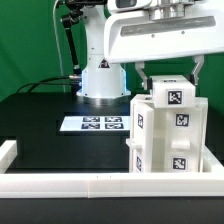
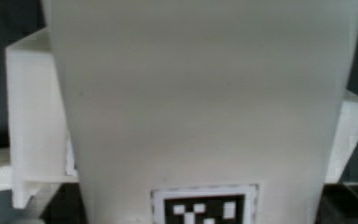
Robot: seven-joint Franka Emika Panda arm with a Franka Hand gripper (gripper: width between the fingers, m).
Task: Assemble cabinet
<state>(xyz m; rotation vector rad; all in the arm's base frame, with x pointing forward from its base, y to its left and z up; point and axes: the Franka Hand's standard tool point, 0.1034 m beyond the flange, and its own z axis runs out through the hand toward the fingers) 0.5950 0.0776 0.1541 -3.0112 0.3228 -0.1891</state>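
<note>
Fingers (image 1: 142, 72) straddling white tagged cabinet (image 1: 168, 130), upright

Black table (image 1: 40, 120) bordered by long white rails (image 1: 90, 184) along the near edge and the exterior view's left edge. Marker board (image 1: 95, 124) flat mid-table, toward the far edge.
</note>
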